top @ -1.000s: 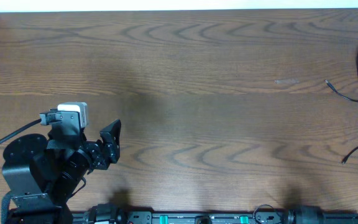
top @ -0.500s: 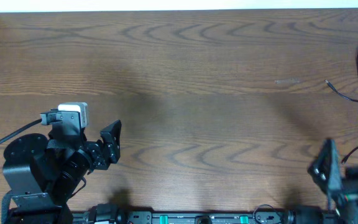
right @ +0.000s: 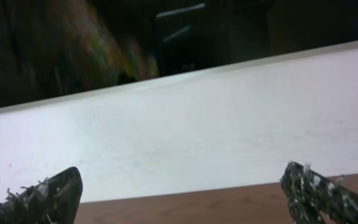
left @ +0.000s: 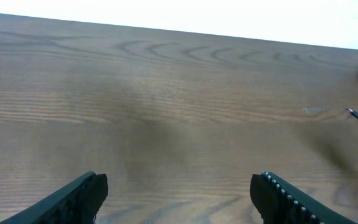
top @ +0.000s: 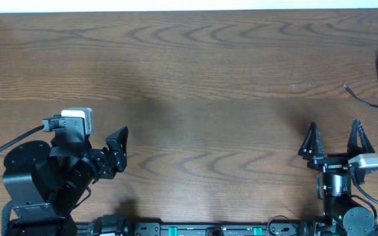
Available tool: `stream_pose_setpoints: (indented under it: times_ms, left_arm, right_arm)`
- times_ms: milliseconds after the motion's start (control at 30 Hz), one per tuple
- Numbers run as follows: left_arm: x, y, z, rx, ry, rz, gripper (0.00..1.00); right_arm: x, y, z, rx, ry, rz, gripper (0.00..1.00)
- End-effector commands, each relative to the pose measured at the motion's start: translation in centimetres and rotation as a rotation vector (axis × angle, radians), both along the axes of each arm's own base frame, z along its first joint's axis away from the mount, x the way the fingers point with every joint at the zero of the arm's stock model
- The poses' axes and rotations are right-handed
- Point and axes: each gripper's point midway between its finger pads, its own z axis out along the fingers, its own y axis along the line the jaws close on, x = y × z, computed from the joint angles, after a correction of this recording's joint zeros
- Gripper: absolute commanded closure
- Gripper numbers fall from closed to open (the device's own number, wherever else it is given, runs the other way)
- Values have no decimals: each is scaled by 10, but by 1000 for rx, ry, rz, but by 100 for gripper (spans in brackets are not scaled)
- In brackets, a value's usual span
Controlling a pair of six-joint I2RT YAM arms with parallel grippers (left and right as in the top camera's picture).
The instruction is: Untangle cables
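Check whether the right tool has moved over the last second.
Yes. The right tool, absent before, has swung into view from the lower right and now stands open, below the cables.

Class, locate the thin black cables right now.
Overhead view: the thin black cables lie at the far right edge of the brown wooden table, just beyond the open right gripper.

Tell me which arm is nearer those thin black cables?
The right arm, beside the cables at the table's right edge; the left arm sits far across the table.
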Motion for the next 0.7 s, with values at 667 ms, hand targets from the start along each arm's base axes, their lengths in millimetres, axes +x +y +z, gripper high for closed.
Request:
stream_pose_setpoints:
  times_ms: [667]
  left_arm:
    - [-2,1,-9,26,-11,-8,21]
  right_arm:
    - [17,-8,-123,121,511,-29,1]
